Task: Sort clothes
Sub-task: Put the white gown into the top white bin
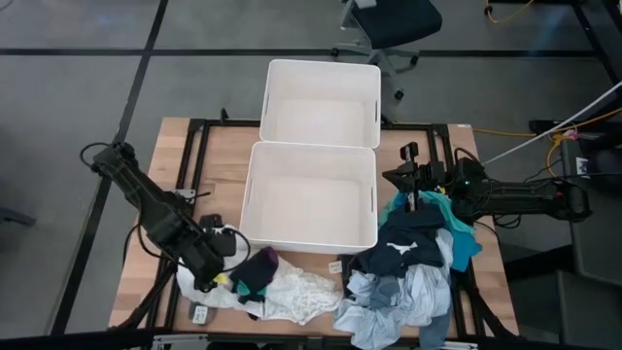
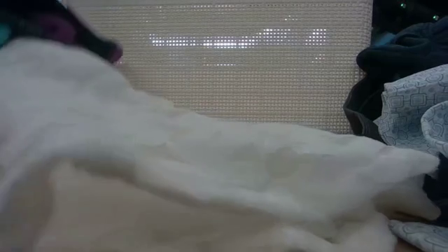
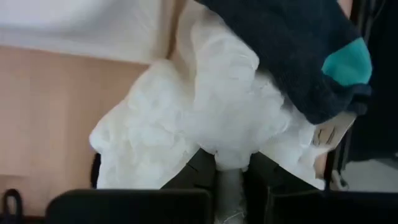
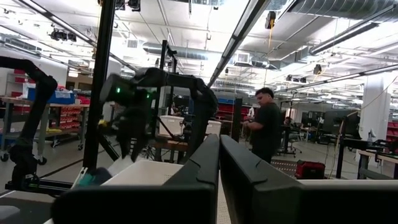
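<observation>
White garment (image 3: 186,118), crumpled, pinched by left gripper (image 3: 229,174).

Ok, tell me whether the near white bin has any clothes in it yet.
Empty. The high view shows the near white bin with a bare white floor; the clothes lie heaped on the table beside it.

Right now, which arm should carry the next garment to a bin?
Probably left: the left tool is shut on the white garment near the nearer bin. The right tool sits shut, holding nothing.
</observation>
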Action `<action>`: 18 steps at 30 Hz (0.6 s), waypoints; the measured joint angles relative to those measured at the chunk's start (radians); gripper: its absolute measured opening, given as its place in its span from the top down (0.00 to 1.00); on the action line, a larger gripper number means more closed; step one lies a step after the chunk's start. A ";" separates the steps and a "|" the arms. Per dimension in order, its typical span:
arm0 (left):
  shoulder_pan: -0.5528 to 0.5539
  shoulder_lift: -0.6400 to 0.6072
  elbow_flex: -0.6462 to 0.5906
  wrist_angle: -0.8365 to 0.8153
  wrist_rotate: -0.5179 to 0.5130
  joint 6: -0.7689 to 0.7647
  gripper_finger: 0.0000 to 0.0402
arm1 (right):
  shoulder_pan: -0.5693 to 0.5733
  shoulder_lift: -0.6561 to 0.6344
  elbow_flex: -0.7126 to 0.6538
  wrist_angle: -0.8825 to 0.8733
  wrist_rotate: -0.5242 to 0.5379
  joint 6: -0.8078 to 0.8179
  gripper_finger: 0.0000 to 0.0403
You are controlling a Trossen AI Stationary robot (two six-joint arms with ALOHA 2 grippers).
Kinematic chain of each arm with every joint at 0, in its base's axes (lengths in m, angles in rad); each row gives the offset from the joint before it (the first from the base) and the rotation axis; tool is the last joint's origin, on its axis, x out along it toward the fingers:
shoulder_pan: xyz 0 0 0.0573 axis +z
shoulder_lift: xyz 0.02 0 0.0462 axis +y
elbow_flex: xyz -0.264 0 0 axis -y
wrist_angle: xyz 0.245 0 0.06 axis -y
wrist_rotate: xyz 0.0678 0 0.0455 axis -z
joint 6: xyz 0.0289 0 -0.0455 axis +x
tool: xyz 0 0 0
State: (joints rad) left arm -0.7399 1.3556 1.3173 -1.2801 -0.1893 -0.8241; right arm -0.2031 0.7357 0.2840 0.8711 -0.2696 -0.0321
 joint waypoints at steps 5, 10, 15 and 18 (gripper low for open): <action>0.000 0.000 0.119 -0.071 -0.114 0.047 0.93 | 0.000 0.000 0.000 -0.001 0.000 0.000 0.96; 0.000 0.000 0.227 -0.136 -0.187 0.078 0.92 | 0.000 0.000 0.000 -0.007 0.000 0.000 0.96; -0.010 -0.001 0.330 -0.154 -0.251 0.129 0.93 | 0.000 0.000 0.000 -0.007 0.000 0.000 0.96; -0.023 -0.001 0.386 -0.152 -0.311 0.175 0.92 | 0.000 0.000 0.000 -0.008 0.000 0.000 0.96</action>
State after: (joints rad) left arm -0.7625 1.3548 1.7030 -1.4322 -0.5006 -0.6494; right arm -0.2031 0.7357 0.2840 0.8636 -0.2695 -0.0319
